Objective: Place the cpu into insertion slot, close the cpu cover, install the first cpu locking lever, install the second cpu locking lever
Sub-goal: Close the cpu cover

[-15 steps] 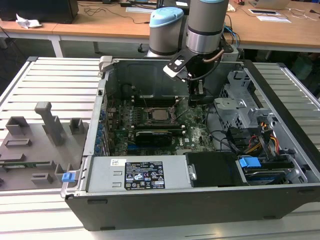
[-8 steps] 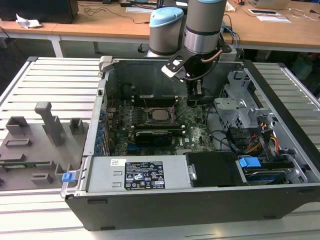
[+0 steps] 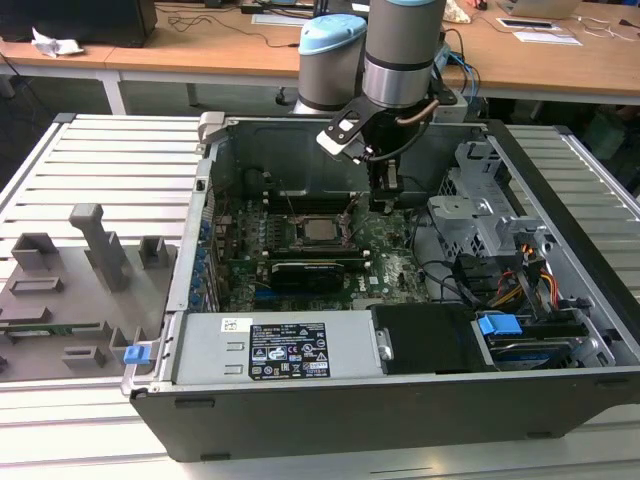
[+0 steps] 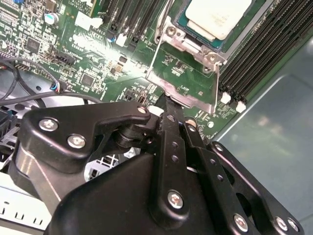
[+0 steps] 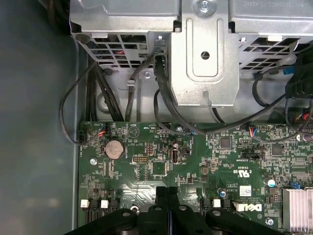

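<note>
The cpu, silvery top up, lies in the insertion slot on the green board inside the open computer case. In the second wrist view the cpu rests in the socket, and the cpu cover is swung open beside it, with board showing through its cut-out. A thin metal lever stands raised by the socket. My gripper is shut, its black fingertips at the cover's free edge. It hangs just to the exterior view's right of the socket, gripper, and appears in the first wrist view as gripper.
A long black expansion card lies in front of the socket, a power supply nearer still. A metal drive cage and cables crowd the exterior view's right. Memory slots flank the socket. A grey fixture plate sits outside the case.
</note>
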Robot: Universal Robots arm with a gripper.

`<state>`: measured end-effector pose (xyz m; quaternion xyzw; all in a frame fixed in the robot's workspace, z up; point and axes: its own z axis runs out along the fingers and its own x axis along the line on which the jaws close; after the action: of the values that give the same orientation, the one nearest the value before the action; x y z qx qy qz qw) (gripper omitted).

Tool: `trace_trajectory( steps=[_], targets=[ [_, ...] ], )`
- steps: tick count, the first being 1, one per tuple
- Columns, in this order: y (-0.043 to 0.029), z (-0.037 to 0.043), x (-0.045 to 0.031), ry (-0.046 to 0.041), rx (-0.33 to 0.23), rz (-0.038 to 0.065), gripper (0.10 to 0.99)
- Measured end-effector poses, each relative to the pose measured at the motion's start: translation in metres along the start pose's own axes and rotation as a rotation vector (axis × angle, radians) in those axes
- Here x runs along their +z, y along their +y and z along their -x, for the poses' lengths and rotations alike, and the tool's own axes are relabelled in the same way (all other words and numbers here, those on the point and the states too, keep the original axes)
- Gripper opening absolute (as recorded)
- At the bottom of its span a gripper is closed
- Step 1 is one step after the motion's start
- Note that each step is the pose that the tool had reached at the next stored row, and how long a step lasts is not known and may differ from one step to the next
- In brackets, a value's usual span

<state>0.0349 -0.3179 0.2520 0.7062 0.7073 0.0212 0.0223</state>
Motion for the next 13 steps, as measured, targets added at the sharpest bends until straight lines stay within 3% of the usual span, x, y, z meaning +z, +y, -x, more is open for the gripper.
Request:
trace_trajectory(
  steps=[13],
  targets=[
    [-0.0071, 0.0, -0.0003, 0.0, 0.0, 0.0, 0.106]
  ],
)
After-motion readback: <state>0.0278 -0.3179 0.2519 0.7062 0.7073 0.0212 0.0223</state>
